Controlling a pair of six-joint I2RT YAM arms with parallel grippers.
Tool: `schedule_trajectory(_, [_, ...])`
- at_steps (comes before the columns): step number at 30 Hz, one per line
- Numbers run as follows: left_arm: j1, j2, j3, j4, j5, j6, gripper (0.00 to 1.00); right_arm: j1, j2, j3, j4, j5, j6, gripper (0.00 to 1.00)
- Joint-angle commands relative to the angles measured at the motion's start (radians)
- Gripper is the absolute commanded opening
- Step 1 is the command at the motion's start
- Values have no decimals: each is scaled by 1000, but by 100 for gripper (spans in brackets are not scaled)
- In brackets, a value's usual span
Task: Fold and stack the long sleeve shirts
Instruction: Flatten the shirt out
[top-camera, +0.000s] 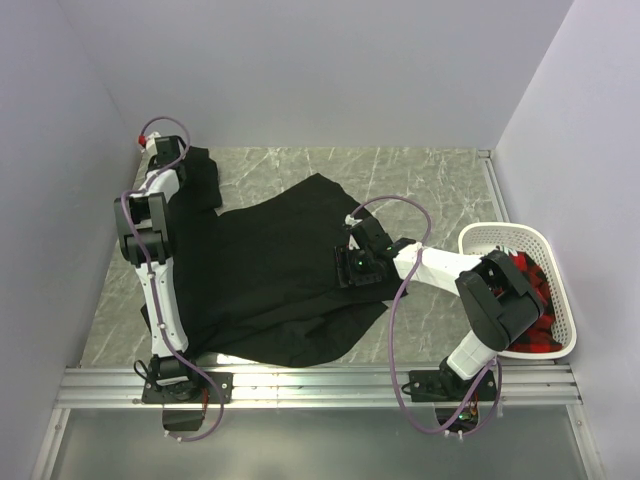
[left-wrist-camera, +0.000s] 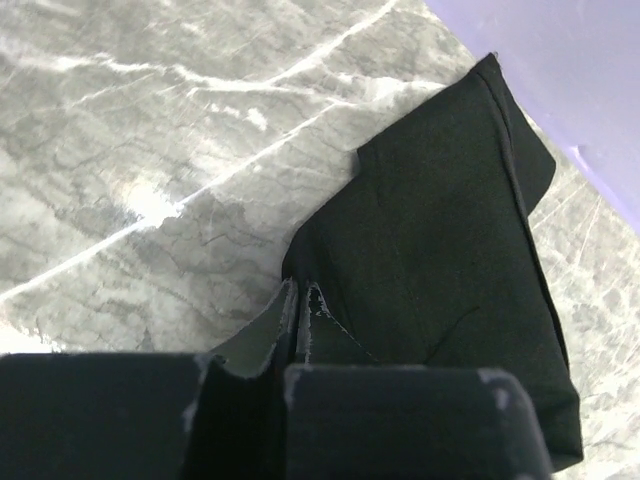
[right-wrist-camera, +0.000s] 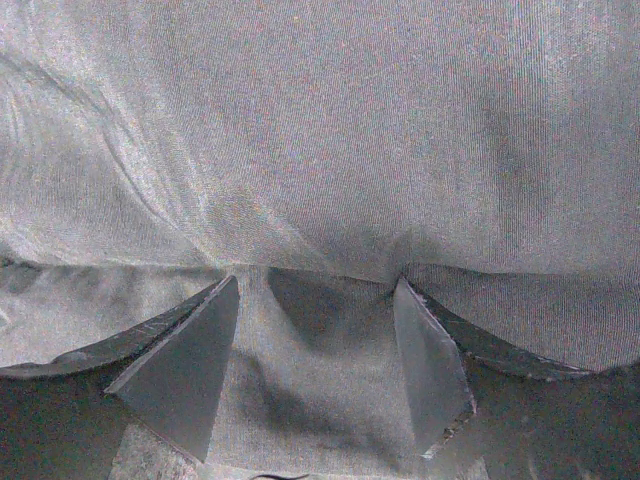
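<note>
Your left tool (left-wrist-camera: 265, 370) pinches the black shirt (top-camera: 270, 270) by its edge, seemingly to stretch it flat, while your right tool (right-wrist-camera: 318, 300), spread wide, pins it to the tabletop (top-camera: 400, 170).

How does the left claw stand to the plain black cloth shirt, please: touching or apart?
Touching. The left wrist view shows a fold of the plain black cloth shirt pinched between the fingers of the left claw.

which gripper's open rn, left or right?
The right gripper: its fingers stand apart, pressed down on the black shirt. The left gripper is pinched shut on a shirt edge near the far-left corner.
</note>
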Motion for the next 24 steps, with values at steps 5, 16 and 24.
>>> schedule_trajectory(5, [-9, -94, -21, 134, -1, 161, 0, 15, 21, 5, -49, -4, -7, 71])
schedule_trajectory(16, [-84, -271, -21, 461, -105, 543, 0, 17, 19, 4, -50, -3, -5, 71])
schedule_trajectory(24, [-104, -283, 72, 487, -71, 631, 0, 17, 19, 4, -52, 1, -4, 71])
